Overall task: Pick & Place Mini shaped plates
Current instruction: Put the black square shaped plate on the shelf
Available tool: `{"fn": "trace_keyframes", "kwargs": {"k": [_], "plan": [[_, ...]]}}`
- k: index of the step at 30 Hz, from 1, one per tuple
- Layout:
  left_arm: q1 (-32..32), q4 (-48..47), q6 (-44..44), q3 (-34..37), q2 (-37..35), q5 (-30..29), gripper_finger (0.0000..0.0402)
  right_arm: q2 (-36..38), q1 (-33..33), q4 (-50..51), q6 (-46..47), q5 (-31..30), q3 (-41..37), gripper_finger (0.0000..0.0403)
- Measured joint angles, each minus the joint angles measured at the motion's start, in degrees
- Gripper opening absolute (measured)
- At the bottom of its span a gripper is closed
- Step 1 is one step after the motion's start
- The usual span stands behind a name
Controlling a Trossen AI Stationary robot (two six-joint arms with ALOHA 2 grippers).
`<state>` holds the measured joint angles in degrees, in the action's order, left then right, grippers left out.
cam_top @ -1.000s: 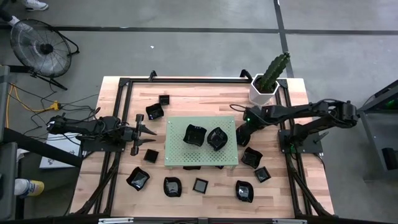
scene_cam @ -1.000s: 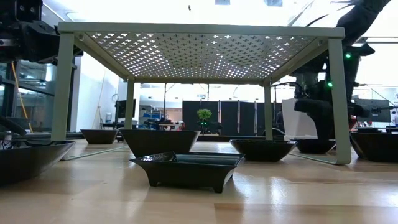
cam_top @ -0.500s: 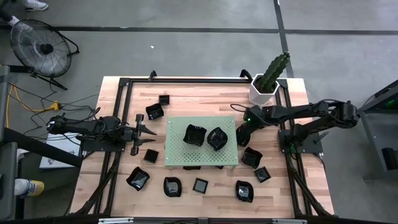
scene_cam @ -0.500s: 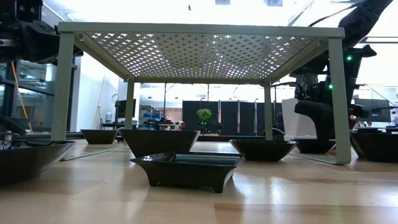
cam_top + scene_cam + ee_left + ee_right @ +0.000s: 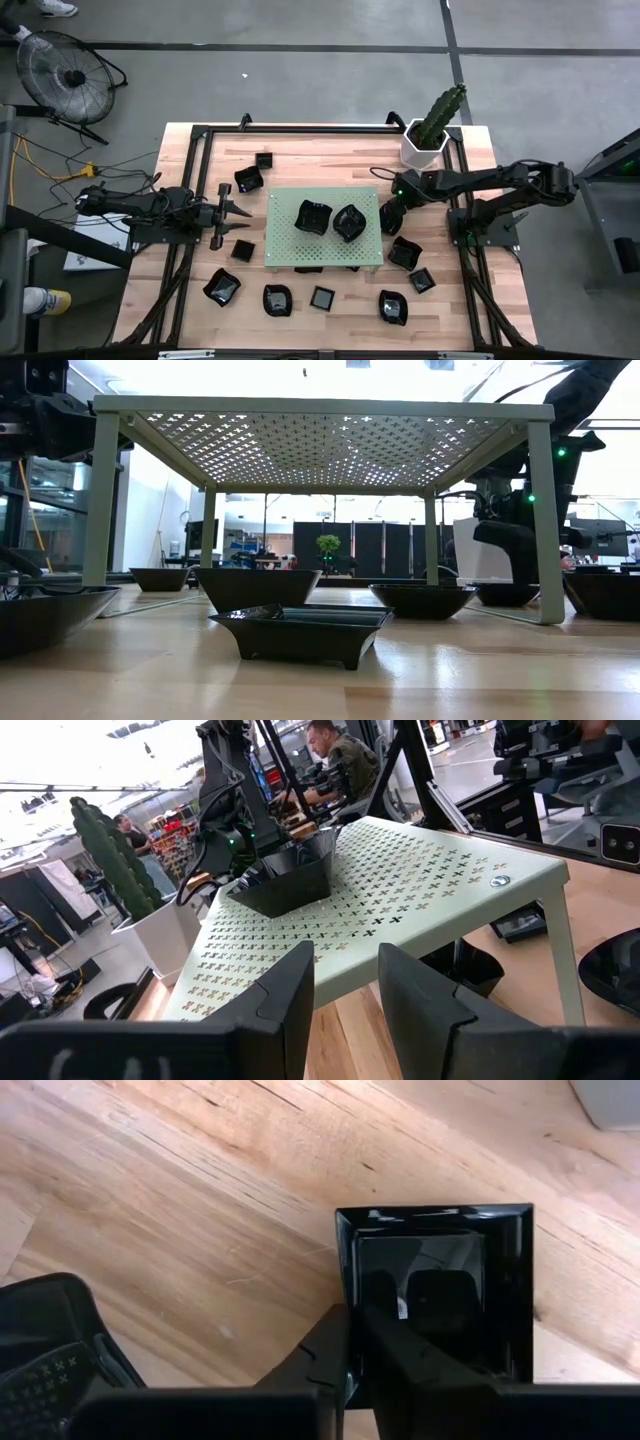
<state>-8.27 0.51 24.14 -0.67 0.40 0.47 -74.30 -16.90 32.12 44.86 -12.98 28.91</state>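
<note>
I can read no brand, label or writing on anything here. In the high view I count about fourteen mini shaped plates: two sit on the green perforated board (image 5: 322, 228) at frame centre, a petal-edged one (image 5: 313, 216) and a rounder one (image 5: 349, 222) just beside it. Two more lie at the upper left of the board, one beside its left edge, four along the lower part of the frame, two at the lower right, and a couple peek out in the shadow under the board's lower edge. There is one white hexagonal pot (image 5: 424, 146) holding one cactus, at the upper right of the wooden table (image 5: 320, 160).

My right gripper (image 5: 356, 1342) is down at the board's right side, and my fingers are pinched together over the near rim of a square black plate (image 5: 455, 1300) that rests on the wood.

My left gripper (image 5: 345, 982) waits at the left of the frame, level with the board, fingers parted with nothing between them.

One floor fan (image 5: 62, 72) stands at the upper left.
</note>
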Motion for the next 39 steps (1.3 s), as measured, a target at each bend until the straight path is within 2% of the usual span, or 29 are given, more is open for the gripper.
{"fn": "trace_keyframes", "kwargs": {"k": [13, 39], "plan": [[0.0, -0.01, 0.0, 0.0, 0.01, 0.0, 0.0111, 2.86, 0.06, 0.99, -1.42, 2.96, -0.09, 0.0008], [0.0, 0.0, 0.0, 0.0, 0.01, 0.0, 0.0111, 18.86, 0.06, 5.22, -3.41, 5.07, -0.09, 0.0006]]}}
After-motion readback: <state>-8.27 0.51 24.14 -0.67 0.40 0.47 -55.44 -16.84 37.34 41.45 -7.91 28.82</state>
